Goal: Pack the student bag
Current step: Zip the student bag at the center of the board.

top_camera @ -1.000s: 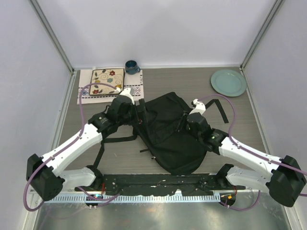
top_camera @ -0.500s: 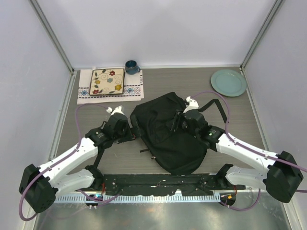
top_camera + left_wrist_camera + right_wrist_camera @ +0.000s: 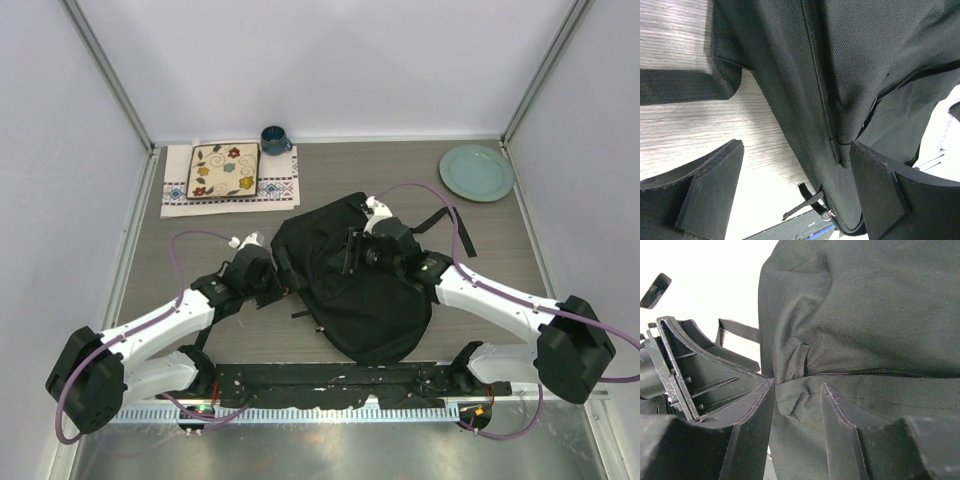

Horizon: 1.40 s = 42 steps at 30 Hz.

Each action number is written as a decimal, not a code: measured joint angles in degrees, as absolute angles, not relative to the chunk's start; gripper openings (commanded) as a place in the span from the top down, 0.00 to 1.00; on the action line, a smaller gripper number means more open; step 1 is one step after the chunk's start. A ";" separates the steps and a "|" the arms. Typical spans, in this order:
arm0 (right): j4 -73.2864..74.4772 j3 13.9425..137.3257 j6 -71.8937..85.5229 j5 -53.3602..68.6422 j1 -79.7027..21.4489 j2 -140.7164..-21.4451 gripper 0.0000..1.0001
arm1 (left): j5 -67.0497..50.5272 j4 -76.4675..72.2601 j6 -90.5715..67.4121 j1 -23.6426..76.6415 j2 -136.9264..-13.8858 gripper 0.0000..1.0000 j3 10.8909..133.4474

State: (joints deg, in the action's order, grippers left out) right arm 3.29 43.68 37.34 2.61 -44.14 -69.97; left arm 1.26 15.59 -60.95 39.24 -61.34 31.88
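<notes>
Black fabric student bag: flat on wood-grain table. Left gripper: at bag's left edge, jaws spread wide, holding nothing. Right gripper: over bag's upper part, jaws half apart above creased fabric.

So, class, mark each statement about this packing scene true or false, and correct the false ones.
1. The bag lies in the middle of the table. True.
2. The plate sits at the far left corner. False: it is at the far right corner.
3. The mug stands near the back wall, by the cloth. True.
4. The left jaws are clamped shut. False: they stand wide open at the bag's left edge.
5. A flowered tile lies on the cloth. True.
</notes>
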 measured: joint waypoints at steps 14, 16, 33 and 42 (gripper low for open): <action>1.50 47.18 37.01 9.06 -44.16 -80.60 0.53 | -0.97 4.97 -64.51 39.24 -66.54 0.31 30.48; 0.93 47.66 36.88 9.41 -44.21 -81.67 0.53 | -1.43 3.79 -64.86 39.24 -67.66 0.34 30.41; 2.24 51.53 34.52 7.73 -46.37 -88.75 0.58 | -3.79 -2.66 -65.60 39.24 -71.35 0.76 30.13; 2.76 53.39 34.59 4.27 -47.79 -91.61 0.79 | -4.73 -4.21 -65.43 39.09 -72.31 0.90 30.04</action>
State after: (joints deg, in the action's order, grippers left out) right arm 2.76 53.39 34.59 4.27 -47.79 -91.61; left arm -4.73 -4.21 -65.43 39.09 -72.31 30.04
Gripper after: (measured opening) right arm 0.296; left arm 0.141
